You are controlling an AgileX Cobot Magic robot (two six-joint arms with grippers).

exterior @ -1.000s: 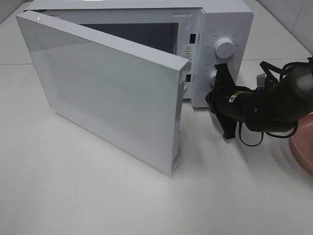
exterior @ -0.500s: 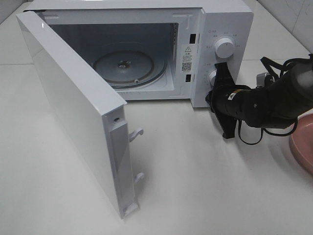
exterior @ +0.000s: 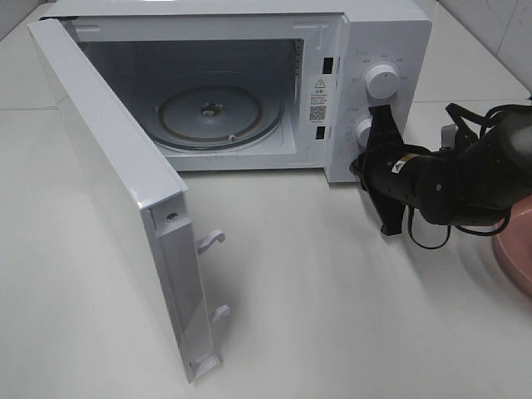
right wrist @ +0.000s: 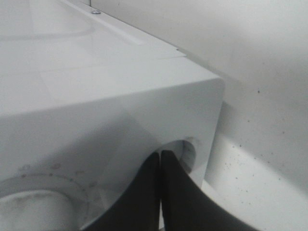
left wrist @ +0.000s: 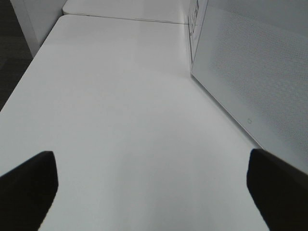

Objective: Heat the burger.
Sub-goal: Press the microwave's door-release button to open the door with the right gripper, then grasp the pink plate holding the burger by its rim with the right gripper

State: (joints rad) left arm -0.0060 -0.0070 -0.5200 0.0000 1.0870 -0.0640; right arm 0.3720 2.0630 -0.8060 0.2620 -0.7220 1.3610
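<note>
Exterior high shows the turntable (exterior: 218,112); right wrist, touching fingers (right wrist: 144,192).

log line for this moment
microwave door: wide open | turntable: bare | left gripper: open, empty | right gripper: shut, by control panel | burger: not in view

Microwave (exterior: 391,33) sits at the far side of the white table (exterior: 332,324). Its door (exterior: 100,158) stands wide open on the left hinge, angled toward the near side, with two latch hooks (exterior: 210,239) on the free edge and the glass turntable (exterior: 218,112) visible in the cavity. Right gripper (exterior: 359,166), jaws closed, is at the control panel on the right with its tips right at the panel just below the lower knob (exterior: 363,130); the upper knob (exterior: 381,80) is clear above. A pink plate (exterior: 515,249) is partly in view at the right edge, just beside the black arm.
</note>
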